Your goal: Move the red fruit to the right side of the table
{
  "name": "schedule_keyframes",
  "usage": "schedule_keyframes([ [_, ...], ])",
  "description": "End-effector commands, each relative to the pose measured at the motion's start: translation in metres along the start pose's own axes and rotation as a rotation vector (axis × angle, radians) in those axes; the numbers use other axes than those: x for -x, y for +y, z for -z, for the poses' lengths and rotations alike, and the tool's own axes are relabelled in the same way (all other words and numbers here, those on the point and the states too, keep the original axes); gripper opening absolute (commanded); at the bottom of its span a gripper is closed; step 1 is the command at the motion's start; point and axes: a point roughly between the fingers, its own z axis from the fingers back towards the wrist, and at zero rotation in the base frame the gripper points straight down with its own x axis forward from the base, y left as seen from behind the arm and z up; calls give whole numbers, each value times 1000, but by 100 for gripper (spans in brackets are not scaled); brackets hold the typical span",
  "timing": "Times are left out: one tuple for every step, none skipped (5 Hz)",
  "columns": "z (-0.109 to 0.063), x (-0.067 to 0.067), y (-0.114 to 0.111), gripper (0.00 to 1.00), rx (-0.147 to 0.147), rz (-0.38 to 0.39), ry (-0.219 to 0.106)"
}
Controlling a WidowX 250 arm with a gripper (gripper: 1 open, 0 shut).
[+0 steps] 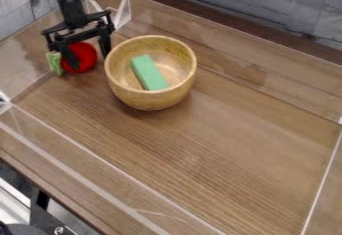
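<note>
The red fruit (82,59) is a small round toy with a green leafy end on its left, lying on the table (201,149) at the far left, beside the wooden bowl. My gripper (78,48) has come down over it from above. Its black fingers (55,55) stand spread on either side of the fruit, open, with gaps showing to the fruit. The fruit's top is partly hidden behind the fingers.
A wooden bowl (183,85) holding a flat green block (147,73) stands just right of the fruit. Low clear acrylic walls (321,194) border the tabletop. A clear triangular piece stands at the back wall behind the gripper.
</note>
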Motion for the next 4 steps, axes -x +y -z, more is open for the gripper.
schedule_keyframes([
  [-20, -13, -3, 100, 15, 33, -38],
  [-24, -20, 0, 100, 13, 49, -29],
  [-24, -21, 7, 100, 22, 13, -24],
  [-23, -18, 12, 100, 28, -22, -19],
])
